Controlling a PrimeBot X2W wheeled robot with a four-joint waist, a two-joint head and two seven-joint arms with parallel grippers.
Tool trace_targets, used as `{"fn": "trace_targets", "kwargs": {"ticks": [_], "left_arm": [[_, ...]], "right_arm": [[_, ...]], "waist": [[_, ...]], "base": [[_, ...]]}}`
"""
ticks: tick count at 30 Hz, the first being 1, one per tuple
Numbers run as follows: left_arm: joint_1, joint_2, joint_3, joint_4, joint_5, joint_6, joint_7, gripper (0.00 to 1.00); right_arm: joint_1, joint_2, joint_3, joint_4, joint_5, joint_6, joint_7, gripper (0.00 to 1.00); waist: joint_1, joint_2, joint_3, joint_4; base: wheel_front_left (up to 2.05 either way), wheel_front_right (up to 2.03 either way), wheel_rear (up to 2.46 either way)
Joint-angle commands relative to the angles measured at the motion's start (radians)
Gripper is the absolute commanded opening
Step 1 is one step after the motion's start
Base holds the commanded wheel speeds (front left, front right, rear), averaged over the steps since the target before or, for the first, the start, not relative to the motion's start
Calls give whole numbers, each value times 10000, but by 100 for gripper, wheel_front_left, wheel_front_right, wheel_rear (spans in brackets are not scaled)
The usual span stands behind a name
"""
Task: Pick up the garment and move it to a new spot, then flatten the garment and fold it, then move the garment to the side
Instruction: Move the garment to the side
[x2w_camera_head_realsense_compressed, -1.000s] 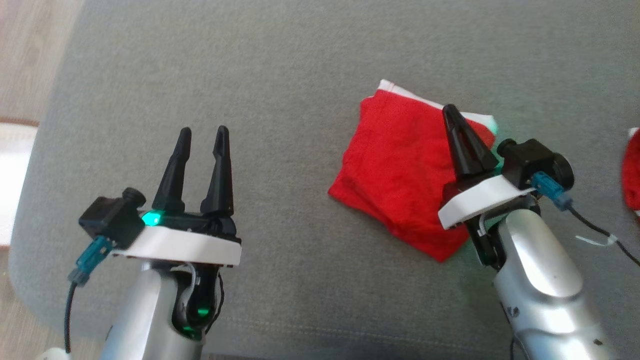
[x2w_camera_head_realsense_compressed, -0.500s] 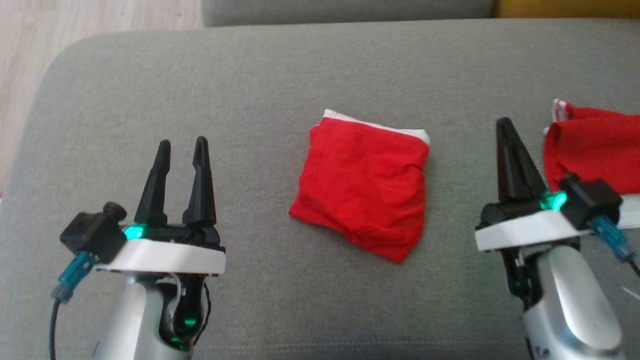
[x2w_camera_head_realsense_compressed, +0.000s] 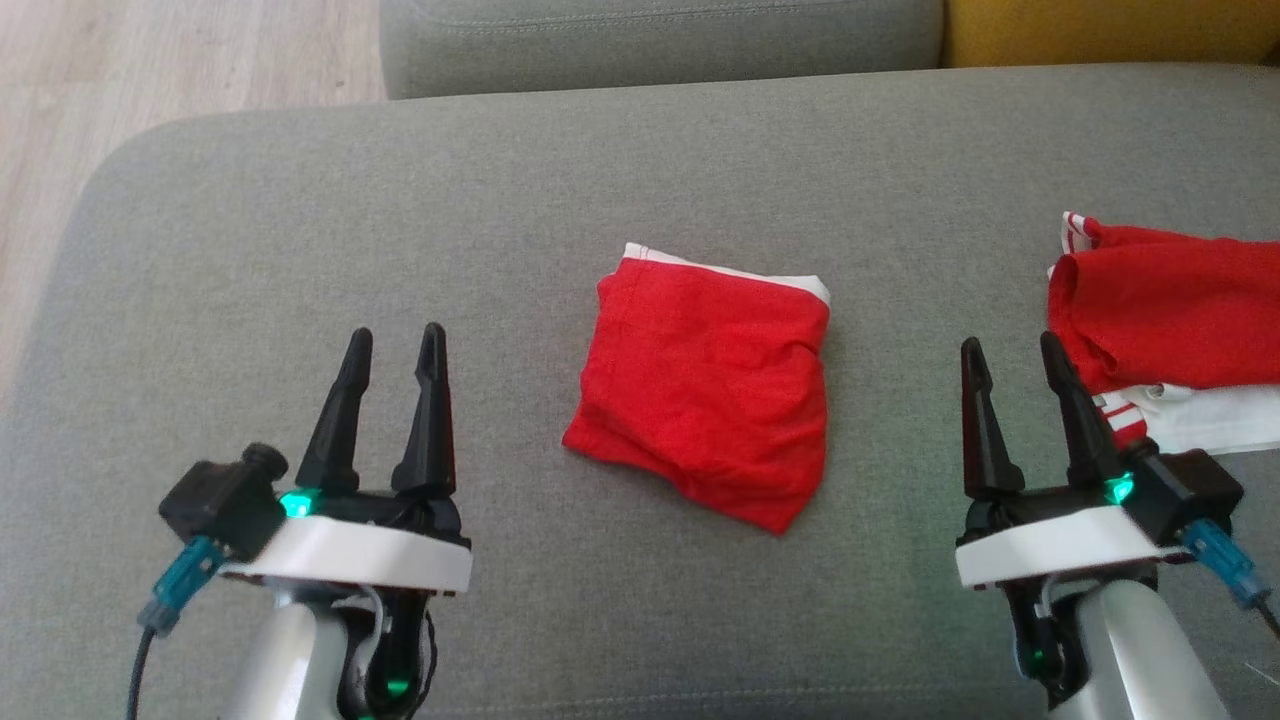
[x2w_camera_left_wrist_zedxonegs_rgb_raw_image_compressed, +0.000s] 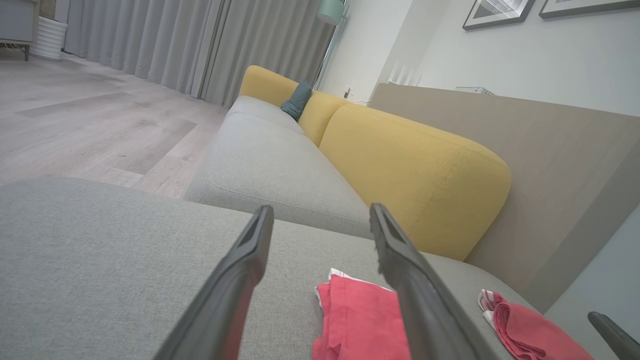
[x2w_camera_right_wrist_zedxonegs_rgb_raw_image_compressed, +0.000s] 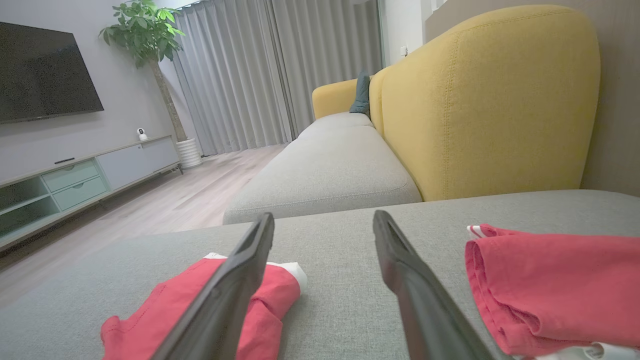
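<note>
Right hand (x2w_camera_head_realsense_compressed: 1010, 345) now released, empty, where it was clenched a moment ago. Folded garment (x2w_camera_head_realsense_compressed: 705, 390) lies free at its 10 o'clock; we judge fold done, side move left.

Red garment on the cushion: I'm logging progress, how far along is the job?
Done: the red garment lies folded on the grey cushion. In hand: nothing; left gripper and right gripper hover open. Left: possibly moving it aside; I can't tell.

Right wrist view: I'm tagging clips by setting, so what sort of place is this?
Most likely a living room: a yellow-backed sofa, a wall-mounted television over a low cabinet, and a potted plant.
</note>
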Motion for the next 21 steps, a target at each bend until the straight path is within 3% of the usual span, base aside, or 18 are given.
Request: {"fn": "trace_targets", "kwargs": {"ticks": [1, 9, 14, 18, 21], "left_arm": [[-245, 81, 245, -263, 133, 28, -51, 100], [-327, 81, 205, -292, 127, 11, -51, 100], [-398, 81, -63, -205, 110, -21, -51, 100], [-552, 81, -172, -129, 121, -68, -51, 100], [-672, 81, -274, -92, 97, -74, -51, 100]], "right_arm": [[-260, 8, 299, -296, 70, -7, -64, 100], [-301, 8, 346, -39, 168, -7, -64, 100], [-476, 9, 717, 738, 681, -7, 143, 100], [-816, 9, 1167, 1508, 1326, -7, 539, 100], [-1137, 9, 1323, 2238, 2568, -7, 919, 100]], "waist": [[0, 0, -16, 6], [0, 0, 135, 149], [0, 0, 548, 543], [0, 0, 863, 883], [0, 0, 1052, 1188]], "base": [[0, 0, 0], [0, 0, 0], [0, 0, 0], [0, 0, 0], [0, 0, 0]]}}
